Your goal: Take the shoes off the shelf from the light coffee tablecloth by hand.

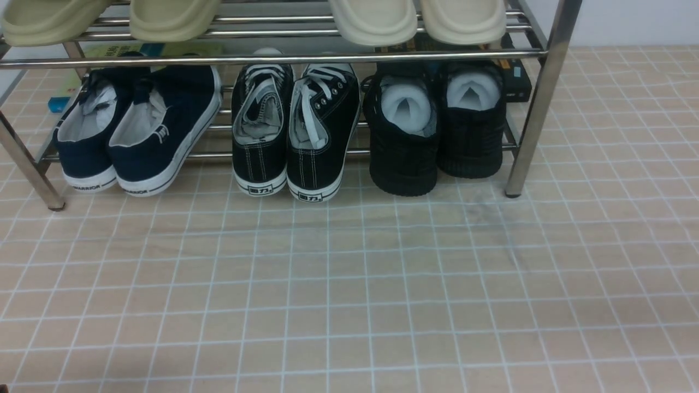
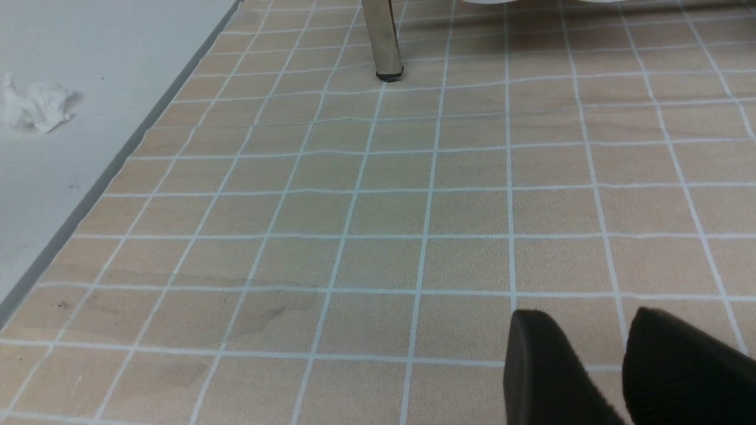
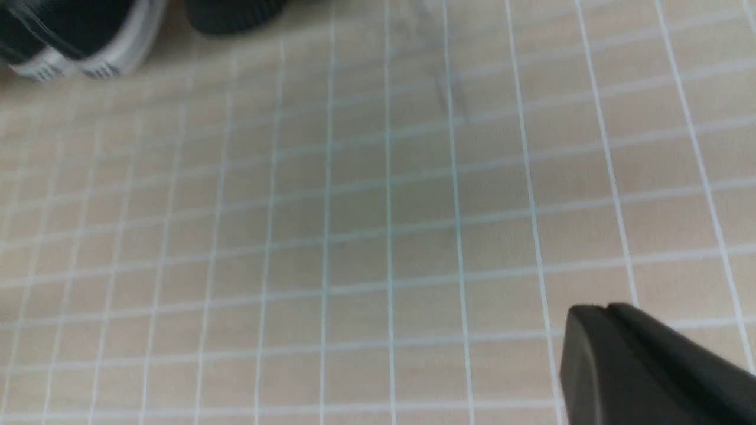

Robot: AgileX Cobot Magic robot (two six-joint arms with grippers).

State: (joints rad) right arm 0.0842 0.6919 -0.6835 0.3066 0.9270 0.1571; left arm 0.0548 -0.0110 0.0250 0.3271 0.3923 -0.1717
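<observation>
While both arms hang low over the cloth [image 1: 349, 284], the shoes [image 1: 437, 131] sit on the lower tier of the shelf [image 1: 538, 109], at its right end, just inside the front leg. Their heels face the robot and jut out past the front bar, with the toes up on the bars. White paper fills both openings. The two shoes touch side by side, and the left one reaches a little nearer the robot.

To their left stand black sneakers [image 1: 295, 136] with white laces, then navy sneakers [image 1: 136, 131] at the left end. Pale slippers [image 1: 377, 22] lie on the upper tier. A dark box [image 1: 516, 76] stands behind the shoes.

The left pincer [image 2: 593, 330] is released, with a clear gap of cloth showing between its black fingers [image 2: 543, 366]. It holds nothing and is well apart from a shelf leg ahead. A crumpled tissue [image 2: 35, 106] lies on the bare counter [image 2: 71, 195] beyond the cloth's edge.

The right pincer [image 3: 608, 313] is clenched, finger against finger, with nothing between them. Its view is blurred. One black ribbed sole and a white sneaker sole show far ahead of it.
</observation>
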